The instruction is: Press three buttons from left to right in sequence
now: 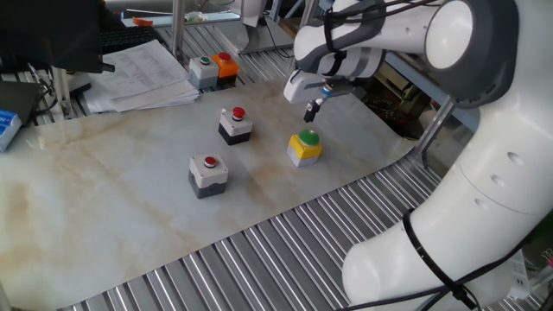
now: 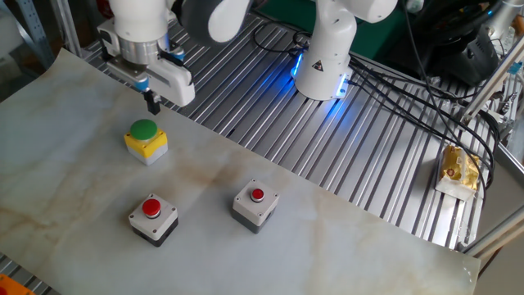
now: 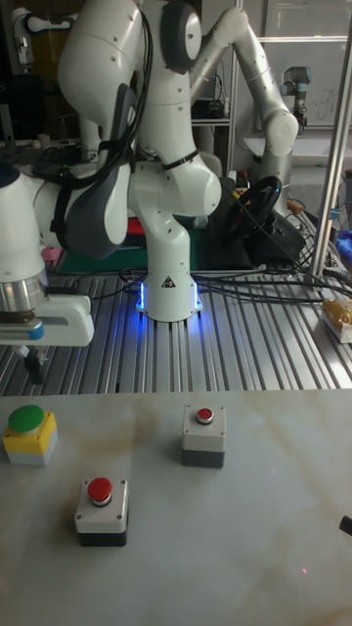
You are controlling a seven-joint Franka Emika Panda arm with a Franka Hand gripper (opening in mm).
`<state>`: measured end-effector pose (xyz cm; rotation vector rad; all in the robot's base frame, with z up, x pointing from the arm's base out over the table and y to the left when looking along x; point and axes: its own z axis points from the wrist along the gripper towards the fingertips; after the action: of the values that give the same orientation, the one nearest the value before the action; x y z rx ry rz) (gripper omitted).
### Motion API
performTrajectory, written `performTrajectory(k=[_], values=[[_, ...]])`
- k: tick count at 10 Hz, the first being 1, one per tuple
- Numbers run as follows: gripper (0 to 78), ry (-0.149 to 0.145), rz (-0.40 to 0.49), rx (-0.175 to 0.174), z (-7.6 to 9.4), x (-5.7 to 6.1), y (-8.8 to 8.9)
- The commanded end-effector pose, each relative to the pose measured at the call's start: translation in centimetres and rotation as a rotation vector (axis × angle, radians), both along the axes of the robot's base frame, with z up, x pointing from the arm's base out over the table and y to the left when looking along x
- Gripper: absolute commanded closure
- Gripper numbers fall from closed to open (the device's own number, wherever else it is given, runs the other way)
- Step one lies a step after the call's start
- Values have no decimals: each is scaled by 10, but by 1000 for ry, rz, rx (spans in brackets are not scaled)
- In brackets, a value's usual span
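Note:
Three buttons stand on the marble sheet. The yellow box with a green dome button (image 1: 305, 145) (image 2: 146, 139) (image 3: 29, 432) is at one end. Two grey boxes with red buttons (image 1: 235, 123) (image 1: 208, 171) sit beside it, also seen as a nearer red-button box (image 2: 153, 218) (image 3: 102, 509) and a farther red-button box (image 2: 255, 205) (image 3: 203, 433). My gripper (image 1: 311, 111) (image 2: 152, 104) (image 3: 34, 372) hangs in the air just behind the yellow box, a little above it and not touching it. Its dark fingertips are shut together and hold nothing.
A grey box with a small green button (image 1: 203, 69) and an orange box (image 1: 226, 66) sit at the far edge near a stack of papers (image 1: 138, 73). The arm's base (image 2: 323, 65) stands on the metal slats, and a yellow packet (image 2: 458, 168) lies off to the side.

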<state>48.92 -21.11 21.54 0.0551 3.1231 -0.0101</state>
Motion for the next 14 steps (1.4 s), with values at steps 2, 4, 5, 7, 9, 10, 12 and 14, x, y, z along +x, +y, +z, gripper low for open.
performTrajectory(k=[2,4,5,7,9,10,12,14], values=[[776,4,0,-1,-3,-1,-15],[776,7,2,-2,-2,1,-18],[776,7,6,-3,-2,1,-21],[776,6,11,-2,-3,1,-24],[776,6,14,-2,-7,1,-27],[776,3,19,-2,-11,1,-29],[776,0,22,0,-18,1,-32],[776,0,20,0,-22,3,-32]])
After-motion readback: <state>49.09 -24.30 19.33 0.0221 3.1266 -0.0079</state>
